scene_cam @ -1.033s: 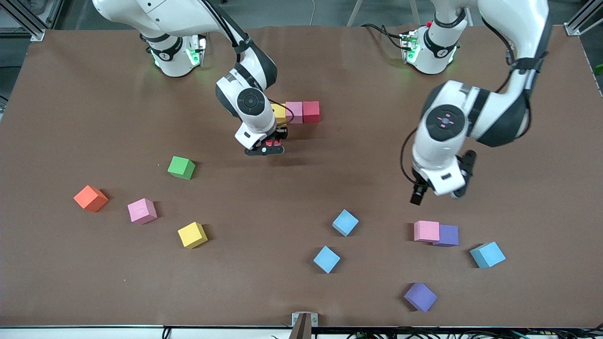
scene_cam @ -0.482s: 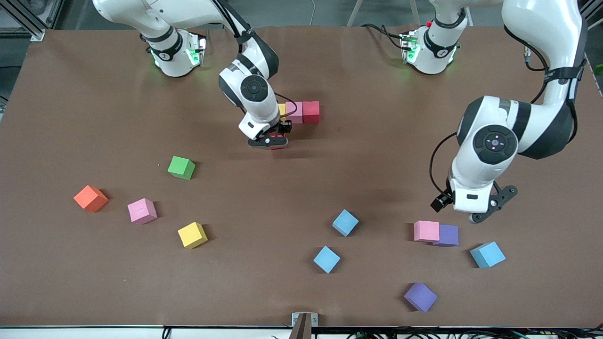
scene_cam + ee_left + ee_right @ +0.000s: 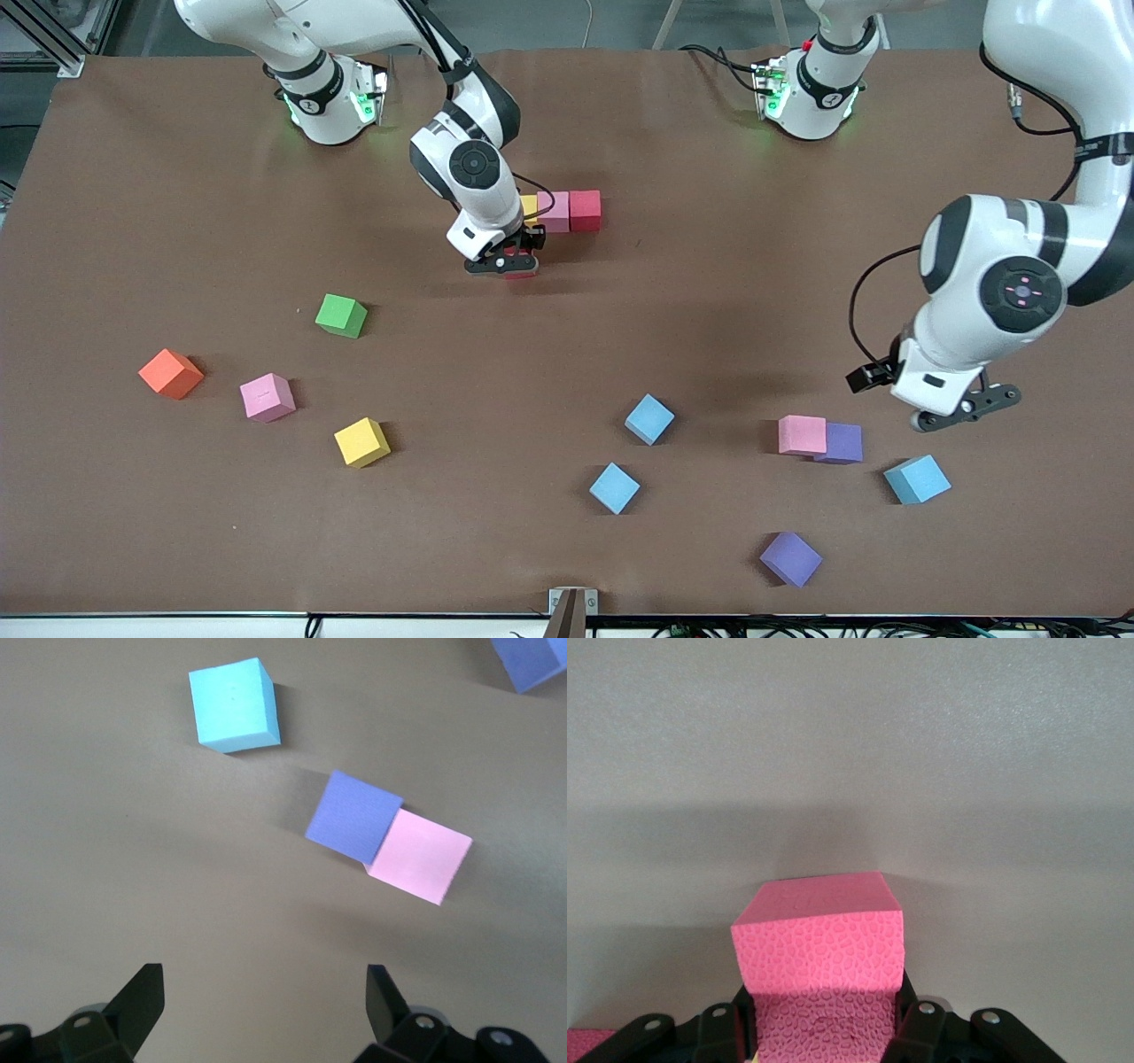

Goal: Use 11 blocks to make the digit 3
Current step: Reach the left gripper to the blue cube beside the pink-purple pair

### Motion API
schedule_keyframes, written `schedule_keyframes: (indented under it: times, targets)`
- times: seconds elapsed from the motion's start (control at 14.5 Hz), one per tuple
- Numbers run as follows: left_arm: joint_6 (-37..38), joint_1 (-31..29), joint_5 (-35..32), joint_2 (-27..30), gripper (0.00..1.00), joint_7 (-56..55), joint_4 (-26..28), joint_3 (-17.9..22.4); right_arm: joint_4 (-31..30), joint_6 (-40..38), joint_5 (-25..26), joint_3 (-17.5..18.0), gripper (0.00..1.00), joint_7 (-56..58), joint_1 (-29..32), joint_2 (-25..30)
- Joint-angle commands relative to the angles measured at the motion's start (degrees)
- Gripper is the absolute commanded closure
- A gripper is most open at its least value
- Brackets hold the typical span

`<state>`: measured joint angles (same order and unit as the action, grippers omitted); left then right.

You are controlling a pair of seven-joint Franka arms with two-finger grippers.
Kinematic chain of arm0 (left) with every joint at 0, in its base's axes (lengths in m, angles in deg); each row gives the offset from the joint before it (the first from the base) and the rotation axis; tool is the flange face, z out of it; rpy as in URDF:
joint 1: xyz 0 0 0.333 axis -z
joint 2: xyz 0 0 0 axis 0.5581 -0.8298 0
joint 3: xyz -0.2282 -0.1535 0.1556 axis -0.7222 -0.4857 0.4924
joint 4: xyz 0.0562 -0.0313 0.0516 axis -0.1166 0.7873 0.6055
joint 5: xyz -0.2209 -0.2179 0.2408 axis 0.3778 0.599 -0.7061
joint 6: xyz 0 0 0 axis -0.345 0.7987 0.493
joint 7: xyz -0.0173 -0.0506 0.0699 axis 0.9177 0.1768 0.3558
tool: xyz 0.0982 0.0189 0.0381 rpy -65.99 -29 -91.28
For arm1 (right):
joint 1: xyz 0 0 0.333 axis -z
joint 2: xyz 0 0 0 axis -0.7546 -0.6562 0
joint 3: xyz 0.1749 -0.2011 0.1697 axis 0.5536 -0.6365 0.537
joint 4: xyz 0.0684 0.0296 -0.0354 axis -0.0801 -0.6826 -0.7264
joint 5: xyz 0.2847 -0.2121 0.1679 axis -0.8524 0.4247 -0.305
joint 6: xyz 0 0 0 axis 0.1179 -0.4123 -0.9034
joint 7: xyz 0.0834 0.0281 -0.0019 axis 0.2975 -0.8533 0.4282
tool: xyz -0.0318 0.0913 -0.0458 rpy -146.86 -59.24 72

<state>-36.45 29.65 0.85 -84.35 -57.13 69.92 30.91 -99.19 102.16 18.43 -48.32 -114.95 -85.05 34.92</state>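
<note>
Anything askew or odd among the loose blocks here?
Mostly no. One oddity: the pink block and a purple block sit touching, slightly skewed to each other, under the open left claw. The right claw holds a red block beside the started row.

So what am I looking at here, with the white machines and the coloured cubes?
Two white robot arms stand at a brown table. One picture looks down from across the table; the other two come from cameras on the arms' wrists. The right gripper is shut on a red cube, low beside a short row of cubes. The left gripper is open and empty, over the table near a pink cube touching a purple cube. Other cubes lie scattered, among them an orange cube.
</note>
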Motion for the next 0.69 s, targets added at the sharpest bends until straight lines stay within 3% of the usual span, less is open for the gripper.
schedule_keyframes:
  times: [0.0,0.14,0.62]
  targets:
    - [0.8,-1.0,1.3,-4.9,0.0,2.6,-5.7,-0.6,-2.9,0.3,-0.9,-0.4,0.93,-1.0,-1.4,2.5]
    - [-0.8,-0.7,3.8,-8.6,0.0,2.5,-8.3,-0.9,-2.9,-0.1,-0.9,-0.4,0.93,-2.2,-1.6,3.1]
    - [-6.6,-0.1,3.4,-14.1,0.0,2.4,-9.7,-0.5,-3.3,-0.3,-0.8,-0.4,0.92,-2.4,-2.4,3.2]
